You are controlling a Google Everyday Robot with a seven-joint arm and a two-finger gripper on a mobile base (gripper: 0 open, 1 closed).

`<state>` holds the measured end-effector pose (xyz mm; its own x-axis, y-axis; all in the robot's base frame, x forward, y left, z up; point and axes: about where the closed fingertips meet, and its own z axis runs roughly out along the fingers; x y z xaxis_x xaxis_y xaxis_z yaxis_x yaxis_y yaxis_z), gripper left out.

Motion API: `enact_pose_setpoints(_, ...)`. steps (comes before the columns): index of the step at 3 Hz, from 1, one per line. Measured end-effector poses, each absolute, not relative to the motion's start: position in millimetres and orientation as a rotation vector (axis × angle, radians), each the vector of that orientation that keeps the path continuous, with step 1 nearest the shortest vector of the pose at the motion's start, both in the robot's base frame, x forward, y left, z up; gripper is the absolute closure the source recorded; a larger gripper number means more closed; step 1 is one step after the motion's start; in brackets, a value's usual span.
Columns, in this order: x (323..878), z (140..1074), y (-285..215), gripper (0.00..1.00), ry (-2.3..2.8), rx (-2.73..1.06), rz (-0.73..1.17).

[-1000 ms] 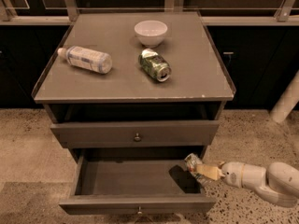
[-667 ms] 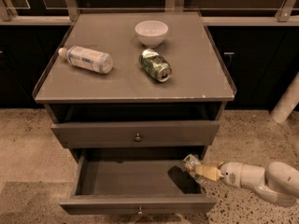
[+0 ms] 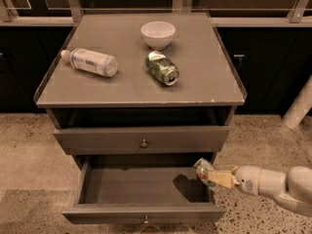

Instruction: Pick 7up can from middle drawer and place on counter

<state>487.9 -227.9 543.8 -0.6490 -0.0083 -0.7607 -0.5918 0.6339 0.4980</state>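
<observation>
The middle drawer (image 3: 131, 185) is pulled open, and the part of its grey floor that shows is bare. My gripper (image 3: 210, 175) reaches in from the right, just above the drawer's right side. It is shut on a small green and silver can, the 7up can (image 3: 201, 168), held above the drawer's right end. The can casts a dark shadow on the drawer floor. The counter (image 3: 122, 84) is the grey cabinet top above.
On the counter lie a clear plastic bottle (image 3: 90, 61) at the left, a dented green can (image 3: 162, 68) on its side in the middle, and a white bowl (image 3: 158, 34) behind it. The drawer above (image 3: 144, 140) is partly open. The floor is speckled.
</observation>
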Motion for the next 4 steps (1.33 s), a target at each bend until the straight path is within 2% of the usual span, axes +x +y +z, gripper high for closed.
enact_pose_setpoints(1,461,634,-227,1.0,1.995,-0.628,0.887)
enact_pose_setpoints(2,460,719,-221,1.0,1.906,-0.755,0.803)
enact_pose_setpoints(3,491,775,-220,1.0,1.847,-0.801,0.768)
enact_pose_setpoints(4,499,787,-221,1.0,1.827,-0.806,0.753)
